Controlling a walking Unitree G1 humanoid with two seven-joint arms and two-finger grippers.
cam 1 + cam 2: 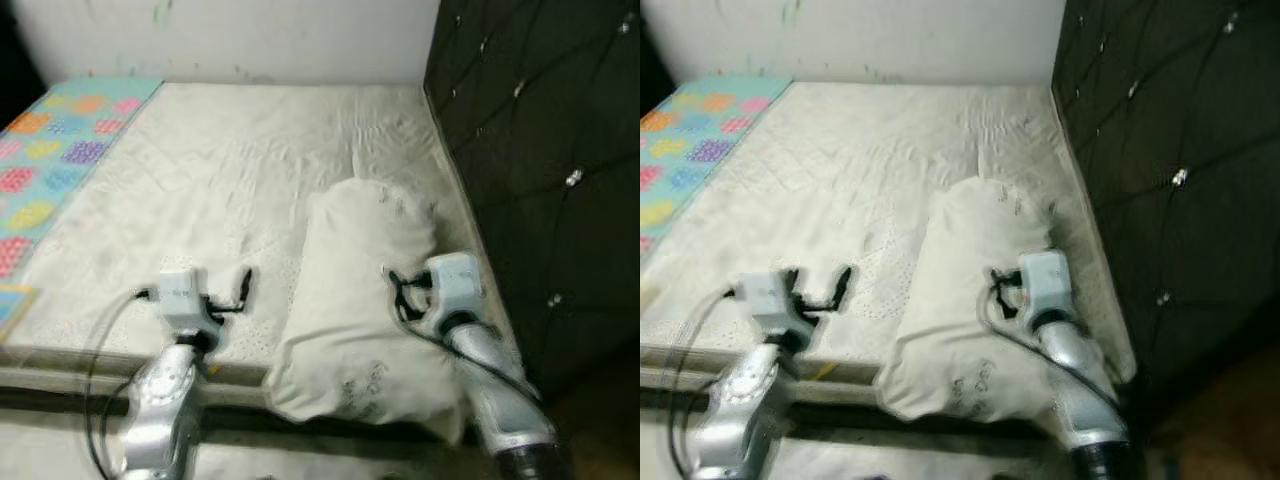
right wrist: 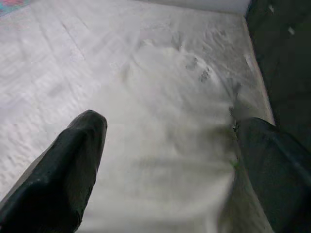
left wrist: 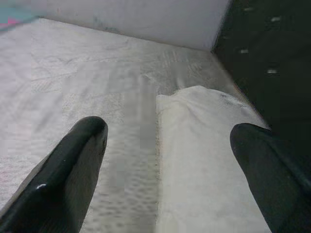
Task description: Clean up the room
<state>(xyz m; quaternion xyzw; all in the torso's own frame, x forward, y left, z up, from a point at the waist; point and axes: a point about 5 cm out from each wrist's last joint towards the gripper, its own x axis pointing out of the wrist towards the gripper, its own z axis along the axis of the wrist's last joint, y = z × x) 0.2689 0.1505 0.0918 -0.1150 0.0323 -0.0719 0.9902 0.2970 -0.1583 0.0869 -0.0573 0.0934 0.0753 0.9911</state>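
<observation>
A white pillow (image 1: 350,310) lies on the pale mattress (image 1: 230,160) near the bed's front edge, close to the dark headboard. My right gripper (image 1: 397,285) is over the pillow's right side, open, with the pillow (image 2: 165,145) spread between its fingers (image 2: 73,165); I cannot tell whether they touch it. My left gripper (image 1: 243,287) hovers just left of the pillow above the mattress, open and holding nothing. In the left wrist view the pillow's edge (image 3: 204,160) runs between the two black fingers (image 3: 73,165).
A black tufted headboard (image 1: 540,150) walls off the right side. A colourful patterned mat (image 1: 50,160) covers the bed's left strip. A pale wall (image 1: 250,40) closes the far side. The bed's front edge (image 1: 60,360) runs below my arms.
</observation>
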